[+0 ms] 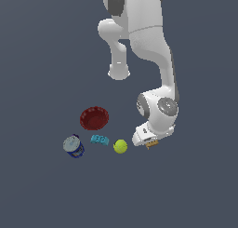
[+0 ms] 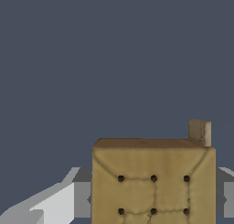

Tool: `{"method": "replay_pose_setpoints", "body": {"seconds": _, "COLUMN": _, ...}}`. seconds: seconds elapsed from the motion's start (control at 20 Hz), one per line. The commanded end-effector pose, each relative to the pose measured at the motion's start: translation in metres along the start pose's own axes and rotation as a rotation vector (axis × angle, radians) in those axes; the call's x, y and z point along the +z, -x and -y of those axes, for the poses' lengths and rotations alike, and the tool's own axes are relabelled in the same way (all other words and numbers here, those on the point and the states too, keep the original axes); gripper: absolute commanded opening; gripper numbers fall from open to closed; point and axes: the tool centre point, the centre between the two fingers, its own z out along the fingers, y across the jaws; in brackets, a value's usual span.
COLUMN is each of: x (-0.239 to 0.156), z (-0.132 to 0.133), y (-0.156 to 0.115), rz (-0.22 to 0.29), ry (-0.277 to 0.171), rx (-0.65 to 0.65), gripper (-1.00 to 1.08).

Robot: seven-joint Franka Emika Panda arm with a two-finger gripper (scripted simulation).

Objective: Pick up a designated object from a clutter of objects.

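Observation:
The designated object (image 2: 153,182), a flat tan-brown square block with grooves and dark dots like a cracker, fills the space between my gripper's (image 2: 154,198) fingers (image 2: 82,193) in the wrist view. The grey fingers press against both of its sides. In the exterior view only a small tan sliver of the object (image 1: 152,146) shows under the white hand, where my gripper (image 1: 149,144) is shut on it. The rest of the clutter of objects lies toward the exterior view's left: a yellow-green ball (image 1: 120,146), a teal brick (image 1: 100,139), a dark red bowl (image 1: 94,118) and a blue can (image 1: 73,146).
The ball is the closest item to the hand, a short way toward the exterior view's left. The arm's white links (image 1: 153,45) rise behind the hand. The floor is plain dark grey-blue.

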Motion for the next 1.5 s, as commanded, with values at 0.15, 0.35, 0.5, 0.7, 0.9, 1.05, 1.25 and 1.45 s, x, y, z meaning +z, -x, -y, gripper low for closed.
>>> {"method": "replay_pose_setpoints", "body": {"seconds": 0.15, "x": 0.001, "z": 0.0, "y": 0.0, "rz": 0.0, "ry": 0.0, "rx": 0.0, "gripper": -1.0}}
{"method": "replay_pose_setpoints", "body": {"seconds": 0.35, "x": -0.003, "z": -0.001, "y": -0.001, "rz": -0.001, "ry": 0.0, "rx": 0.0, "gripper": -1.0}}
{"method": "replay_pose_setpoints", "body": {"seconds": 0.5, "x": -0.011, "z": -0.003, "y": -0.001, "rz": -0.001, "ry": 0.0, "rx": 0.0, "gripper": -1.0}}
{"method": "replay_pose_setpoints", "body": {"seconds": 0.7, "x": -0.03, "z": -0.007, "y": -0.002, "rz": -0.001, "ry": 0.0, "rx": 0.0, "gripper": -1.0}}
{"method": "replay_pose_setpoints", "body": {"seconds": 0.9, "x": -0.059, "z": -0.014, "y": -0.003, "rz": -0.001, "ry": 0.0, "rx": -0.001, "gripper": -1.0}}
{"method": "replay_pose_setpoints", "body": {"seconds": 1.05, "x": -0.087, "z": -0.02, "y": -0.005, "rz": -0.001, "ry": 0.0, "rx": -0.001, "gripper": -1.0}}
{"method": "replay_pose_setpoints", "body": {"seconds": 1.25, "x": -0.131, "z": -0.03, "y": -0.007, "rz": -0.001, "ry": 0.0, "rx": -0.001, "gripper": -1.0}}
{"method": "replay_pose_setpoints", "body": {"seconds": 1.45, "x": -0.179, "z": -0.04, "y": -0.01, "rz": -0.001, "ry": -0.001, "rx": -0.002, "gripper": -1.0}}
